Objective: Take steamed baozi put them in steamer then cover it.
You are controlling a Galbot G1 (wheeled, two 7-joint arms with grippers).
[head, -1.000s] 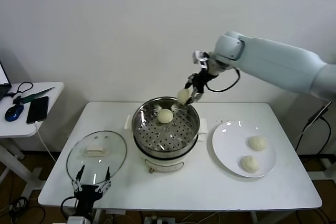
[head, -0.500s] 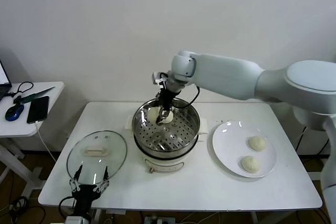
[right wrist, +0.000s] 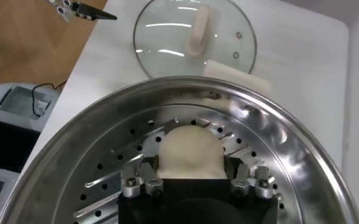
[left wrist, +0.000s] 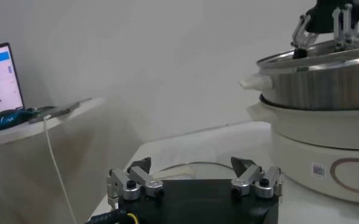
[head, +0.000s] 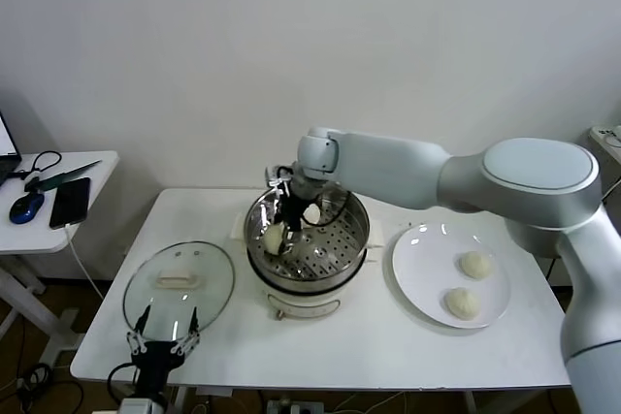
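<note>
Presently I note the steamer (head: 309,244) centre-table, my right gripper (head: 282,224) inside with jaws spread about a bun (right wrist: 190,153) on its floor, left gripper (head: 165,341) wide by the lid (head: 179,287); buns look soft, best pinched gently at the sides.

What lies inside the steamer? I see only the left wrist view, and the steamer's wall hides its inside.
Observer: Two baozi lie on the perforated floor of the steamer.
Operator: Is the right gripper open? My left gripper waits open near the lid.
Observer: Yes. The right gripper has its fingers apart, one on each side of a baozi that rests on the floor.
Operator: How many are left outside?
Observer: Two others lie on the plate, to the right of the steamer.
</note>
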